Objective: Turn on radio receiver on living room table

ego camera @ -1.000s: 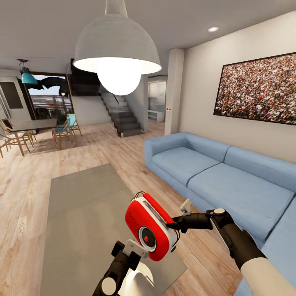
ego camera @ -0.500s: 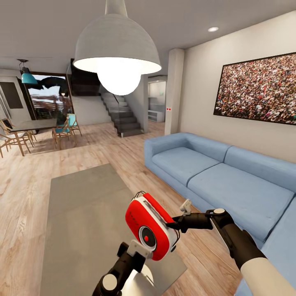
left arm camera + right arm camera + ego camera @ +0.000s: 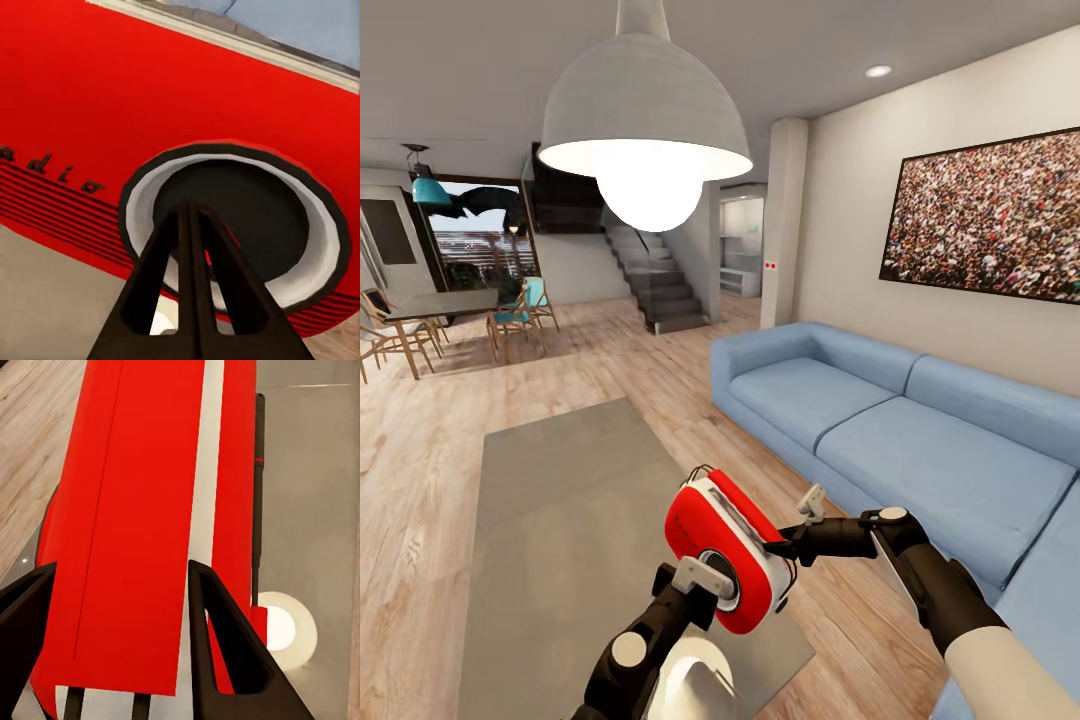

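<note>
radio held up off the table, near centre, above the table's near right corner, tilted with its dial facing near and left. right gripper pinching the radio across its thickness; in the right wrist view the two fingers straddling the red body and white band, thin handle running along the far edge. left gripper with fingers pressed together, tip over the dial; in the left wrist view the joined fingertips aimed into the dark centre of the dial, touching or just short of it, cannot tell which.

probably light and rigid: small glossy plastic shell, rounded corners, so likely slippery under a narrow pinch. a push on the dial could twist it in the grip unless backed from behind. best held as now, flat faces clamped near the edge, dial side left free. handle looks too thin to bear a squeeze.

hard to make out: no green light visible on the dial, so on or off not clear. back of the radio hidden. right fingertips hidden behind the body in the head view. lettering on the red face cut off. sofa at right, running out of frame.
</note>
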Tool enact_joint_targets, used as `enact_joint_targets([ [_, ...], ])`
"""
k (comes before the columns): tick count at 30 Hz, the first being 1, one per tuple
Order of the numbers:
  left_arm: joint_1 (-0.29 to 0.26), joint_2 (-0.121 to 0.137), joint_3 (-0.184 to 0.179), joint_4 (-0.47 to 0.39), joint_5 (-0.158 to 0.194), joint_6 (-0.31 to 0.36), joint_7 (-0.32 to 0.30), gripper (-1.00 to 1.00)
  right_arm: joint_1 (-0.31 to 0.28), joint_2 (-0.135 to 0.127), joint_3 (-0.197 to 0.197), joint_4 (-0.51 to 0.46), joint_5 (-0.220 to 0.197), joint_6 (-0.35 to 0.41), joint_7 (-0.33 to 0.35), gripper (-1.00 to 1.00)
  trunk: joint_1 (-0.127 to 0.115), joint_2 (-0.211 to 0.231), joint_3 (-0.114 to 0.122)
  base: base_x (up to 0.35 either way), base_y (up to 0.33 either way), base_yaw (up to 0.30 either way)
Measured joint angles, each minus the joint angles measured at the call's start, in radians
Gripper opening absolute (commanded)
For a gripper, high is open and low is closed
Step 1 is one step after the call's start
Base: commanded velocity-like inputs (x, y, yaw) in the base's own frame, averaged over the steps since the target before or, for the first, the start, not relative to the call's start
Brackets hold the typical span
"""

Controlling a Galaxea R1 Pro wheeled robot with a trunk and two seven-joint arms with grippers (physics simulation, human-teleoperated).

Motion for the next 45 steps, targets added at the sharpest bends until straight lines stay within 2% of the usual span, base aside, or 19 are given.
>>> enact_joint_targets([
  [6, -0.017, 0.000, 0.000, 0.067, 0.001, -0.005, 0.002, -1.00, 0.000, 0.000, 0.000, 0.000, 0.000, 0.000, 0.000, -1.00, 0.000, 0.000, 0.000, 0.000, 0.000, 0.000],
  [9, -0.048, 0.000, 0.000, 0.172, 0.004, -0.014, 0.003, -1.00, 0.000, 0.000, 0.000, 0.000, -0.002, 0.002, 0.008, -1.00, 0.000, 0.000, 0.000, 0.000, 0.000, 0.000],
  [12, -0.059, 0.000, 0.000, 0.204, 0.006, -0.022, 0.003, -1.00, 0.000, 0.000, 0.000, 0.000, -0.002, 0.002, 0.011, -1.00, 0.000, 0.000, 0.000, 0.000, 0.000, 0.000],
  [26, -0.085, 0.000, 0.000, 0.216, 0.008, -0.025, 0.001, -1.00, 0.000, 0.001, 0.004, 0.000, -0.002, 0.002, 0.012, -1.00, 0.000, 0.000, 0.000, 0.000, 0.000, 0.000],
  [28, -0.090, 0.000, 0.001, 0.215, 0.043, -0.026, 0.004, -1.00, 0.000, 0.001, 0.003, 0.000, 0.001, 0.000, 0.001, -1.00, 0.000, 0.000, 0.000, 0.000, 0.000, 0.000],
  [30, -0.090, 0.000, 0.015, 0.214, 0.046, -0.026, 0.006, -1.00, 0.000, 0.001, 0.000, 0.000, 0.002, 0.002, -0.004, -1.00, 0.000, 0.000, 0.000, 0.000, 0.000, 0.000],
  [32, -0.090, 0.000, 0.059, 0.215, 0.046, -0.025, 0.010, -1.00, 0.000, 0.000, -0.002, 0.001, 0.006, 0.000, -0.021, -1.00, 0.000, 0.000, 0.000, 0.000, 0.000, 0.000],
  [34, -0.090, 0.000, 0.134, 0.216, 0.048, -0.025, 0.012, -1.00, 0.000, -0.001, -0.003, 0.001, 0.007, -0.001, -0.055, -1.00, 0.000, 0.000, 0.000, 0.000, 0.000, 0.000],
  [36, -0.090, 0.000, 0.224, 0.219, 0.048, -0.026, 0.013, -1.00, 0.000, 0.000, 0.001, 0.001, 0.009, 0.000, -0.093, -1.00, 0.000, 0.000, 0.000, 0.000, 0.000, 0.000],
  [37, -0.090, 0.000, 0.277, 0.226, 0.048, -0.026, 0.013, -1.00, 0.000, 0.000, 0.002, 0.000, 0.009, 0.000, -0.108, -1.00, 0.000, 0.000, 0.000, 0.000, 0.000, 0.000],
  [38, -0.090, 0.005, 0.386, 0.252, 0.049, -0.028, 0.012, -1.00, 0.000, 0.000, 0.005, 0.000, 0.010, -0.001, -0.136, -1.00, 0.000, 0.000, 0.000, 0.000, 0.000, 0.000],
  [39, -0.090, 0.017, 0.452, 0.269, 0.050, -0.034, 0.012, -1.00, 0.000, 0.000, 0.006, 0.000, 0.012, 0.000, -0.147, -1.00, 0.000, 0.000, 0.000, 0.000, 0.000, 0.000],
  [43, -0.090, 0.053, 0.655, 0.333, 0.052, -0.110, 0.009, -1.00, 0.000, 0.004, 0.011, 0.001, 0.017, 0.006, -0.191, -1.00, 0.000, 0.000, 0.000, 0.000, 0.000, 0.000],
  [45, -0.090, 0.059, 0.730, 0.365, 0.052, -0.157, 0.007, -1.00, 0.000, 0.007, 0.019, 0.001, 0.023, 0.011, -0.211, -1.00, 0.000, 0.000, 0.000, 0.000, 0.000, 0.000],
])
